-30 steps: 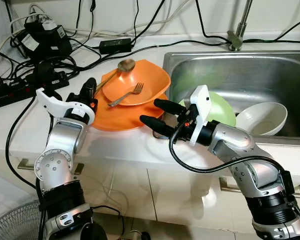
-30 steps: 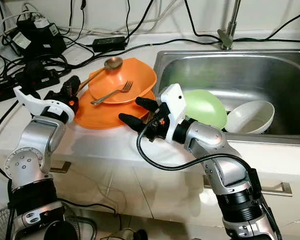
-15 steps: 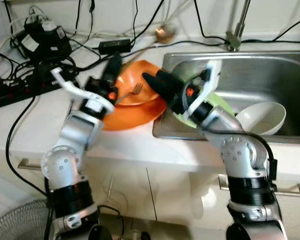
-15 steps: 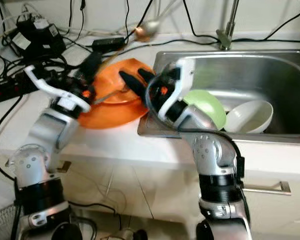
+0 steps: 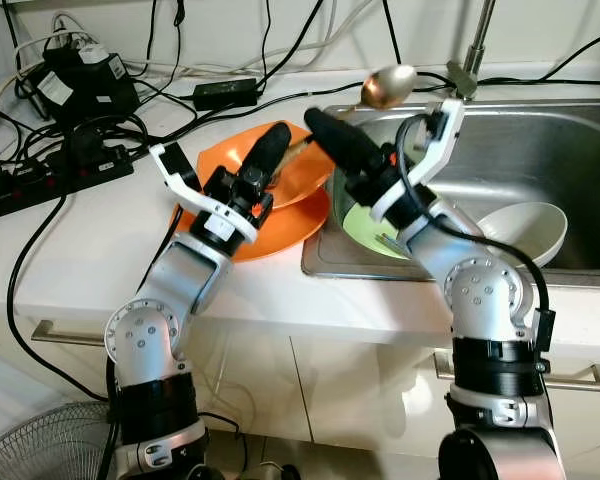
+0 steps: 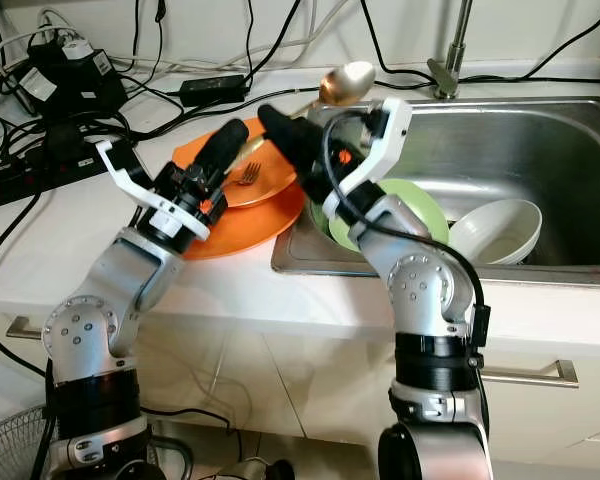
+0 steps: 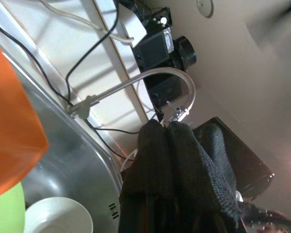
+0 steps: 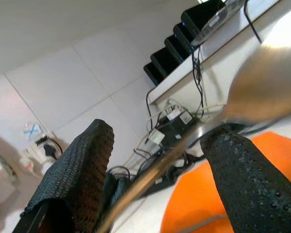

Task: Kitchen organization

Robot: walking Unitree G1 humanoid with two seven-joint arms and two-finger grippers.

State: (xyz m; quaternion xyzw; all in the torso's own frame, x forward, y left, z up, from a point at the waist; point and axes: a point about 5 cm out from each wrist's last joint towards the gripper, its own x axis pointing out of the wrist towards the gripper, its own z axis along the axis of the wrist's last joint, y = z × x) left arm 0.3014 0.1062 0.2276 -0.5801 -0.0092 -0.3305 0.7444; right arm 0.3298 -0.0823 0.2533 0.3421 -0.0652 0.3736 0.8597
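White desk (image 5: 100, 230) and steel sink (image 5: 540, 150) fill the kitchen scene; the left end effector (image 5: 265, 155), fingers pressed together on a spoon (image 5: 385, 87), holds it lifted with its long axis slanting up toward the tap; the right end effector (image 5: 345, 150), fingers spread wide, brackets the handle and is nearer the bowl end; stacked orange plates (image 5: 280, 215) with a fork (image 6: 248, 173) lie below, green plate (image 6: 410, 205) and white bowl (image 5: 525, 235) in the sink.

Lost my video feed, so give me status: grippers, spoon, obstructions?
Left gripper shut on spoon, raised over orange plates. Right gripper open around spoon's handle. Fork on plates.
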